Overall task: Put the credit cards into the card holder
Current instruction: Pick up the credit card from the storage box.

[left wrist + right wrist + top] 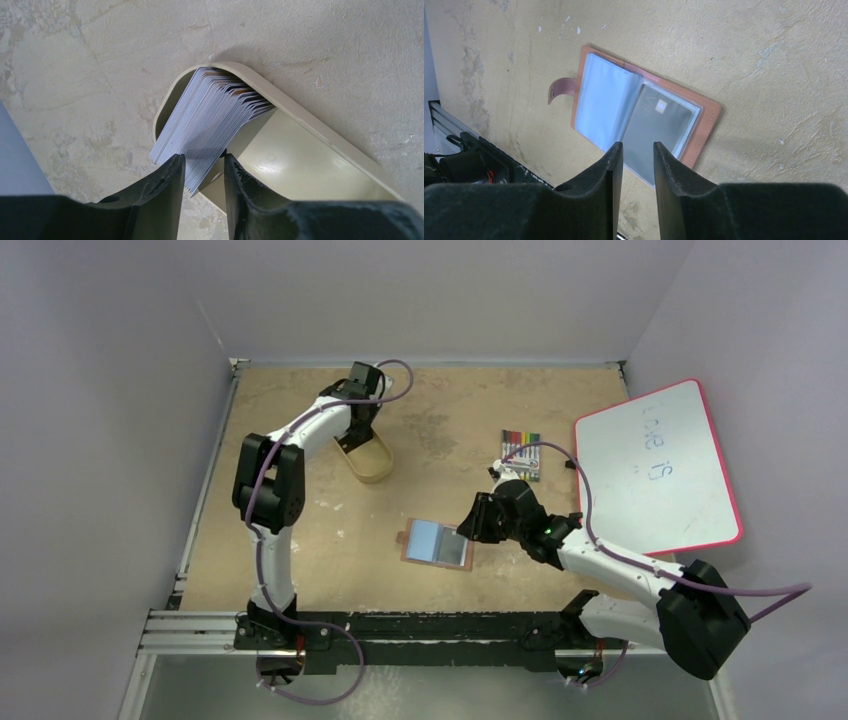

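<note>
A fanned stack of grey-white credit cards (210, 115) leans in the end of a tan oval tray (300, 165) at the back left of the table (372, 465). My left gripper (204, 160) straddles the stack's lower corner, both fingertips touching it. The brown card holder (437, 542) lies open and flat in the middle. Its blue-grey pockets face up, and a dark card (656, 125) sits in the right pocket. My right gripper (638, 147) hangs over the card holder's near right edge, with its jaws apart and nothing between them.
A pack of coloured markers (521, 453) lies behind my right arm. A white board with a pink rim (655, 470) leans at the right. Walls close in the back and both sides. A black rail (400, 630) runs along the near edge.
</note>
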Available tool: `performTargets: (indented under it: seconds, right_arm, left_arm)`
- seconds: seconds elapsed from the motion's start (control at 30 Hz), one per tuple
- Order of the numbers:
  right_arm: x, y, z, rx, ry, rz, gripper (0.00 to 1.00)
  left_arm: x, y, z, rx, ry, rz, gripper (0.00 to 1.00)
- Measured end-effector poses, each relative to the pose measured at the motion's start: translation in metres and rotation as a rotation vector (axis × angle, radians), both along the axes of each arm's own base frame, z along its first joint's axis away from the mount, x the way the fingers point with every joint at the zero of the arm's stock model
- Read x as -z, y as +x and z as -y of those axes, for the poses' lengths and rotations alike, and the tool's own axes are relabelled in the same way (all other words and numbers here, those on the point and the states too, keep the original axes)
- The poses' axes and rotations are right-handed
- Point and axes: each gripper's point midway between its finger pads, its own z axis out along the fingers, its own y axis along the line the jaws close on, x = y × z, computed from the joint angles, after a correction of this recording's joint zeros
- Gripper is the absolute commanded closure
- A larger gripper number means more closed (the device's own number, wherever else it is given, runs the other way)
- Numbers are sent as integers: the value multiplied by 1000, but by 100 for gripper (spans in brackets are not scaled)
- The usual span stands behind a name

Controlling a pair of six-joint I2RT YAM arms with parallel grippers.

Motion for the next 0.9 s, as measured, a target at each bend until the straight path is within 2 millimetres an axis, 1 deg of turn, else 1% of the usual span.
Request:
performTargets:
  seconds: [0.5,0.67,0.8,0.9]
  right_arm:
    - [0,0,0,0,0,0,68]
    - [0,0,0,0,0,0,69]
    - [0,0,0,0,1,1,68]
    - [-2,0,-1,-1,7,6,68]
  left_arm:
    - [-3,-2,5,22,17,-6,85]
    - [-3,-4,8,29,25,-9,92]
    - [-6,-9,13,40,40,-21,100]
    - [-10,-14,18,51,51,-37,100]
